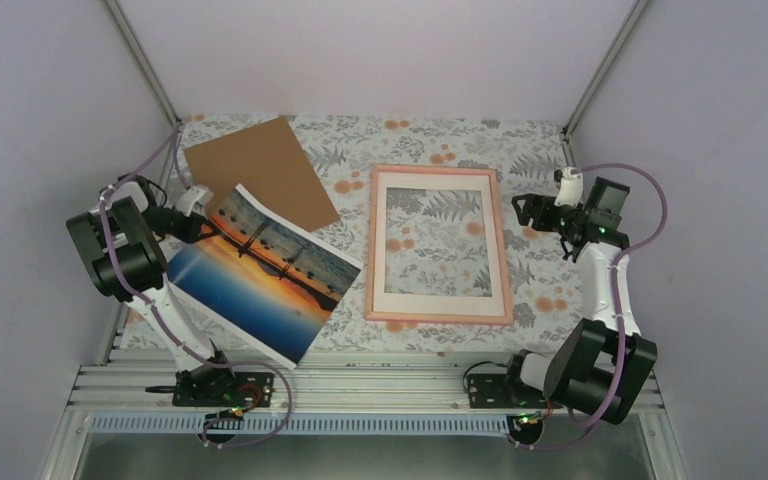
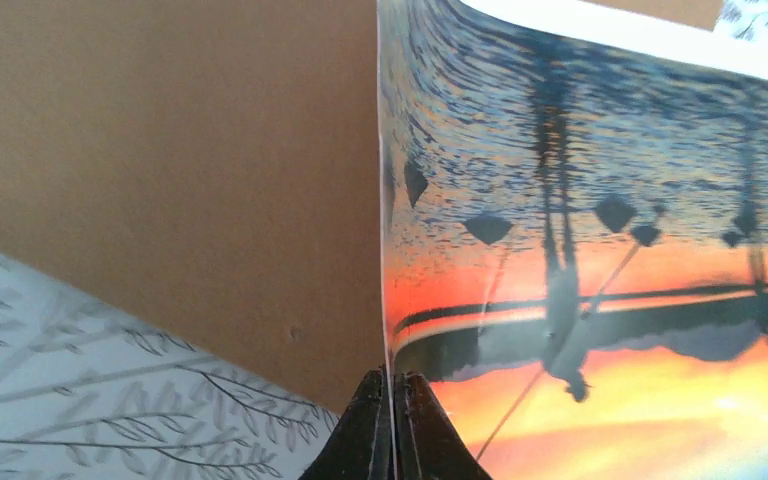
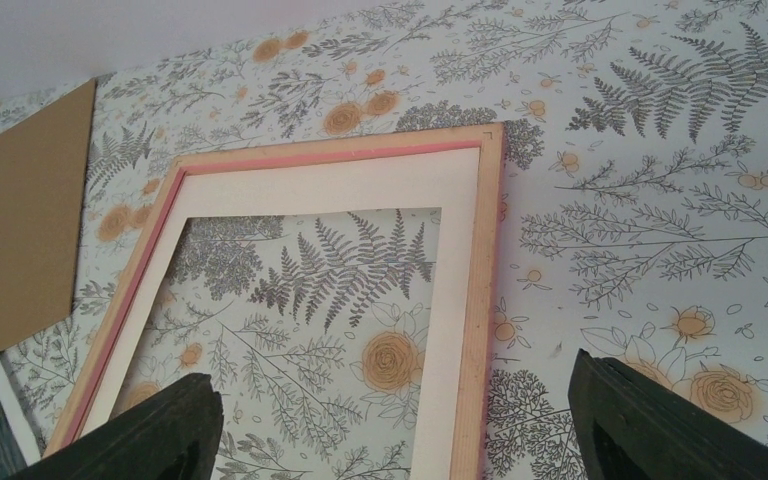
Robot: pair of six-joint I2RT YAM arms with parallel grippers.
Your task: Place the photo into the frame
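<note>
The photo (image 1: 260,272), an orange sunset over blue water with a white edge, lies tilted at the left of the table, its far corner lifted. My left gripper (image 1: 192,203) is shut on the photo's left edge. In the left wrist view the two black fingertips (image 2: 393,400) pinch the thin sheet (image 2: 600,230). The pink frame (image 1: 438,243) lies flat at the centre with a white mat board (image 1: 438,295) inside it. It also shows in the right wrist view (image 3: 485,270). My right gripper (image 1: 528,212) is open, just right of the frame's far right corner, its fingers (image 3: 650,425) spread wide and empty.
A brown cardboard sheet (image 1: 260,172) lies at the back left, partly under the photo's far edge; it also shows in the left wrist view (image 2: 160,170). A floral cloth (image 1: 540,150) covers the table. White walls and metal posts enclose the back and sides.
</note>
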